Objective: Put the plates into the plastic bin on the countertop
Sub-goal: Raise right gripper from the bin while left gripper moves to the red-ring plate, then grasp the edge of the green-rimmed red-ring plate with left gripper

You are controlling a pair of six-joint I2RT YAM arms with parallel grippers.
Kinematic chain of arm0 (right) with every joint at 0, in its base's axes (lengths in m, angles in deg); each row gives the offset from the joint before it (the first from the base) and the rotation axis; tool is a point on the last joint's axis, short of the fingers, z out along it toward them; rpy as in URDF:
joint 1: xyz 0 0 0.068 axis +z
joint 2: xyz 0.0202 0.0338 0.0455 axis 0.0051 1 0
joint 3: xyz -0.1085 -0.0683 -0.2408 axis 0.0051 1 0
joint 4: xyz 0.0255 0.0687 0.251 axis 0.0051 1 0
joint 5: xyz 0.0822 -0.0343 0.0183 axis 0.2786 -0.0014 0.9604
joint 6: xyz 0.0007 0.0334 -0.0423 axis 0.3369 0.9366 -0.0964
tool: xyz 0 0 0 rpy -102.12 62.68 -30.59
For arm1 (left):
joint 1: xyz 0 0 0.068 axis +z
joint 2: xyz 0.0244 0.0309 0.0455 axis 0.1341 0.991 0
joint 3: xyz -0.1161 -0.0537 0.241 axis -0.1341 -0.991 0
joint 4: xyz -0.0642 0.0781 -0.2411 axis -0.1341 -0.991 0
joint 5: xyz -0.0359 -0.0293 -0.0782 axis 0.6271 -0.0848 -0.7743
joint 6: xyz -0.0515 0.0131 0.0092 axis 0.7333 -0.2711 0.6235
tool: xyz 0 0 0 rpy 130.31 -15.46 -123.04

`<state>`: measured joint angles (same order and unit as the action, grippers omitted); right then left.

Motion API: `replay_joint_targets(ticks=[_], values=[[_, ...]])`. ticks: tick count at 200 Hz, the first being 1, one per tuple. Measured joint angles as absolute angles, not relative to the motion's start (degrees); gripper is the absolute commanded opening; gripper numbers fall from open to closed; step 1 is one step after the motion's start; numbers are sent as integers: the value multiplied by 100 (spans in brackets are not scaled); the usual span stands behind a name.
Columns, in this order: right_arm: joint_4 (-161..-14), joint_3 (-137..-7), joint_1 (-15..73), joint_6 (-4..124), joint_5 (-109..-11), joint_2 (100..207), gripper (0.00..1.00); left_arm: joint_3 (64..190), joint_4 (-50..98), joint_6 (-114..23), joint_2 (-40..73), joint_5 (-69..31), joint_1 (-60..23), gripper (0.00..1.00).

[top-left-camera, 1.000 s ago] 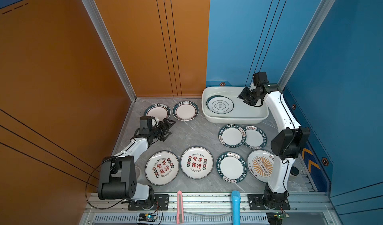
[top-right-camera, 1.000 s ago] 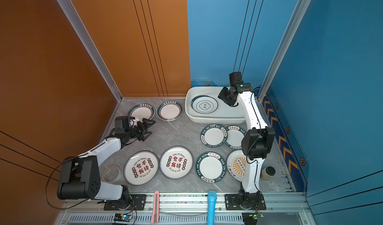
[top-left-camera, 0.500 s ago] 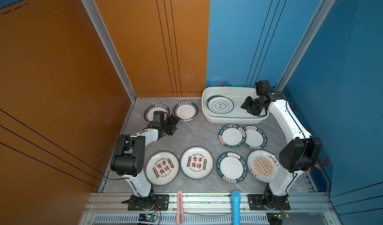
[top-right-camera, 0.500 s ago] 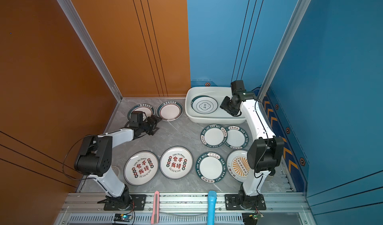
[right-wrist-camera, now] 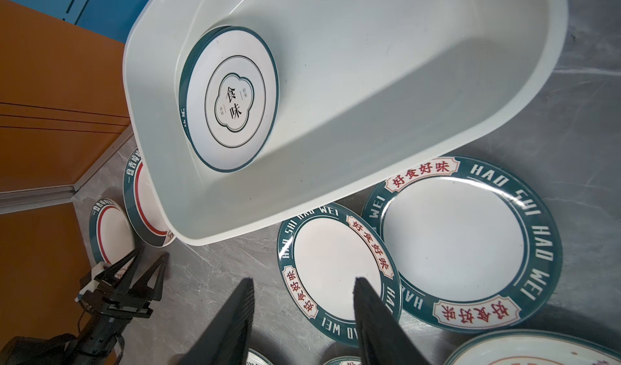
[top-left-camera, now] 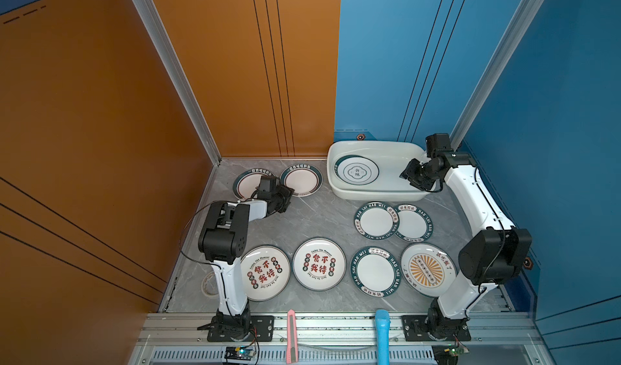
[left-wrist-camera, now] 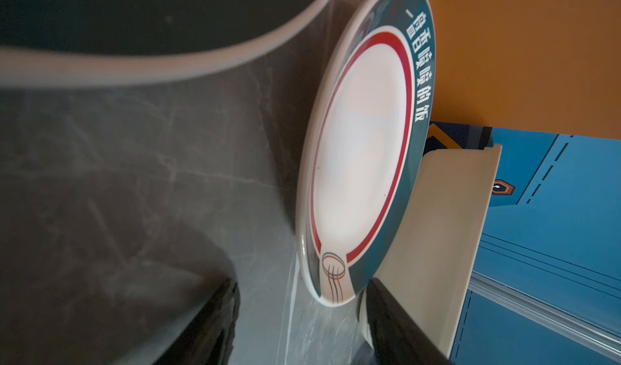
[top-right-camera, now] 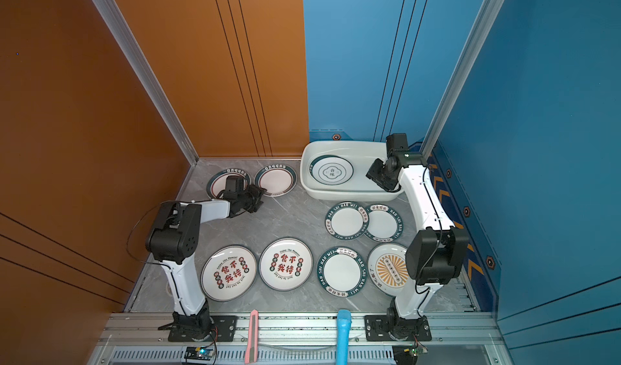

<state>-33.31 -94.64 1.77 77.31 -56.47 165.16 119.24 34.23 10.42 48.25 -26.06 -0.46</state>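
Far L, front corner of the worktop (top-left-camera: 312, 219): tape roll (top-left-camera: 210, 284) lying flat by the L arm's base.

L end effector (top-left-camera: 285, 195) sits low at rear L, btwn two red-ringed plates. These are the rear-L plate (top-left-camera: 245, 183), partly hidden under the wrist, and the rear-R plate (top-left-camera: 302, 180). It's turned on its side w/ jaws apart. In the L wrist view the near rim of the rear-R plate, by its small bowl drawing, sits in the gap btwn the fingers (left-wrist-camera: 215, 319), w/ no contact visible. That plate lies flat on the worktop.

Front row, L to R: 1st red-character plate (top-left-camera: 265, 272), 2nd red-character plate (top-left-camera: 319, 264), green-rimmed HAO SHI WEI plate (top-left-camera: 375, 271), sunburst plate (top-left-camera: 427, 269). In front of them, on the alu rail (top-left-camera: 336, 323): pink cutter (top-left-camera: 291, 333) and blue handle (top-left-camera: 382, 329).

Mid R: mid-L plate (top-left-camera: 376, 221) and mid-R plate (top-left-camera: 414, 225), both green-rimmed. Their rims overlap, mid-L on top. All these plates are flat on the worktop, outside the bin.

Plastic bin (top-left-camera: 379, 193) stands at the rear, R of centre, against the blue wall. Its L end is just beside the rear-R plate, its near wall just behind the mid pair. Inside, at the L end, the cloud-emblem plate (top-left-camera: 357, 172) lies flat. The R wrist view shows a 2nd green rim under it.

R end effector (top-left-camera: 408, 175) hangs over the bin's R end, jaws apart and empty.
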Motion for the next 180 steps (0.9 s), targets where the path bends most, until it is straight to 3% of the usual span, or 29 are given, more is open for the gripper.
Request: replay_joint_targets(ticks=[69,132,180], values=[[-3331,-9584,172,7733,-5456,16675,50,12121,3589,1079,5162,-2540,-72,36],[-3316,-9816,172,7733,-5325,16859,50,12285,3792,1014,5398,-2545,-72,27],[-3313,-9831,172,7733,-5299,16859,50,12241,4020,1005,5498,-2571,-44,13]])
